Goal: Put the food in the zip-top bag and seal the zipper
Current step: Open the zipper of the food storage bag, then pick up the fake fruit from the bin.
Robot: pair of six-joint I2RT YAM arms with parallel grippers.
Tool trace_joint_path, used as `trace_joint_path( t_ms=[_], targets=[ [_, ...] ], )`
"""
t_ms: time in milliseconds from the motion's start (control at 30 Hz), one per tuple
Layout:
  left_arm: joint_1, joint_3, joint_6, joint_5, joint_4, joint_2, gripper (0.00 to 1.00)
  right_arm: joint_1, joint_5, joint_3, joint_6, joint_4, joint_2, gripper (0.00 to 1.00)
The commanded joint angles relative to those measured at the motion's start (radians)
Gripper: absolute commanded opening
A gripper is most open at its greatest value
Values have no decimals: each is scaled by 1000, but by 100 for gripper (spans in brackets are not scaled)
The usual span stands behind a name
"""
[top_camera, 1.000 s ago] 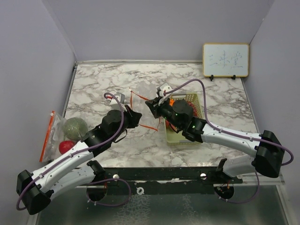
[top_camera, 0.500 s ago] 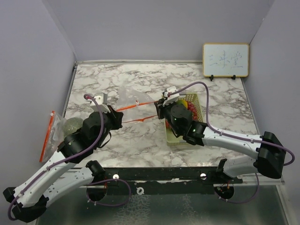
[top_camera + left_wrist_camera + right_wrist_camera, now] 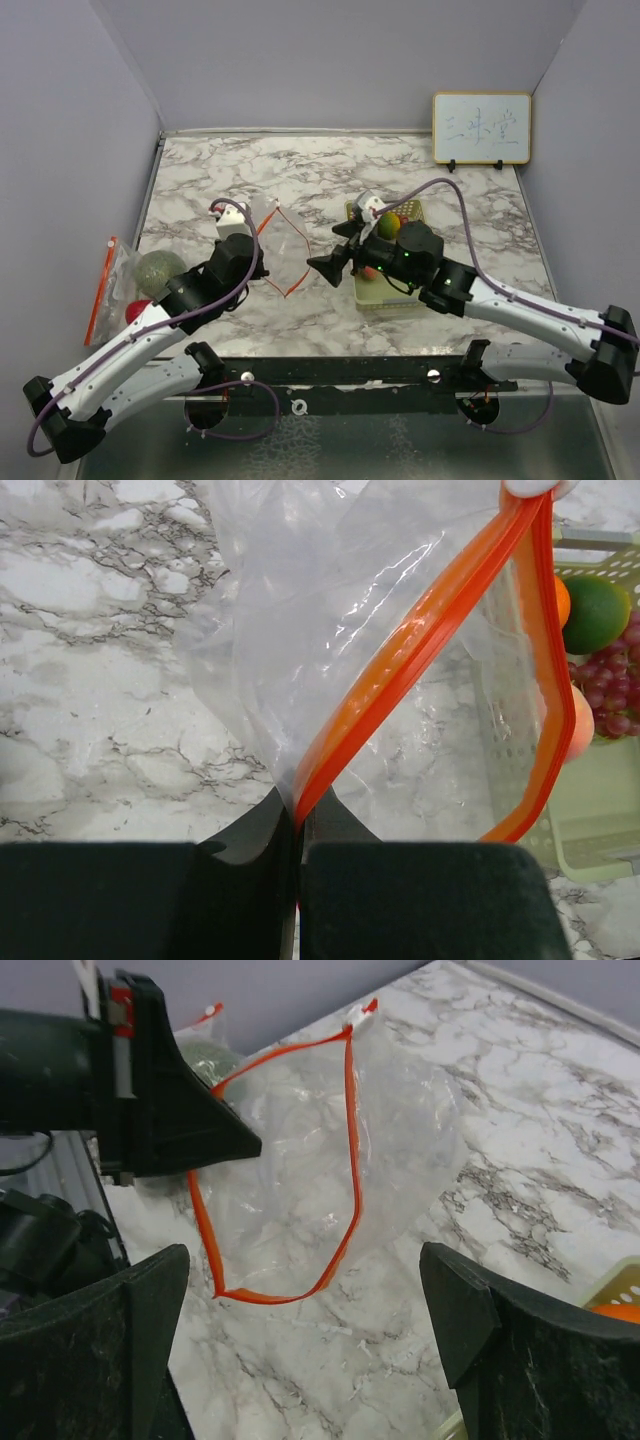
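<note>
A clear zip-top bag (image 3: 285,250) with an orange zipper rim hangs with its mouth open between the arms. My left gripper (image 3: 297,820) is shut on the middle of one side of the orange zipper (image 3: 420,650). My right gripper (image 3: 310,1360) stands wide open in front of the bag's mouth (image 3: 290,1180), touching nothing. Food lies in the pale green tray (image 3: 385,295): a green fruit (image 3: 597,610), an orange one (image 3: 562,600), a peach-coloured one (image 3: 578,725) and purple grapes (image 3: 605,680). A grey-green melon (image 3: 160,270) and a red fruit (image 3: 140,312) lie at the far left.
A second clear bag with an orange strip (image 3: 102,290) lies at the left wall around the melon. A small whiteboard (image 3: 481,128) stands at the back right. Grey walls close in the marble table (image 3: 300,170) on three sides.
My right gripper has let go of the bag's rim, opened wide and moved a little towards the front of the table. The bag's mouth now hangs open from the left gripper alone.
</note>
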Motion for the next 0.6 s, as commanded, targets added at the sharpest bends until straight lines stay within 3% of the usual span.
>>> trace_joint_path(
  t_ms=[0, 133, 267, 367, 567],
  targets=[
    [2, -23, 28, -12, 80, 19, 0, -4, 105, -33, 84, -194, -168, 100],
    [2, -21, 44, -20, 94, 74, 0, -7, 327, -72, 204, -375, -200, 100],
    [2, -25, 48, -20, 114, 108, 0, -28, 492, -33, 350, -605, -76, 99],
    [2, -40, 47, 2, 155, 123, 0, -52, 509, -18, 410, -652, 7, 100],
    [2, -70, 36, 40, 209, 145, 0, -176, 397, -41, 377, -560, 109, 100]
  ],
)
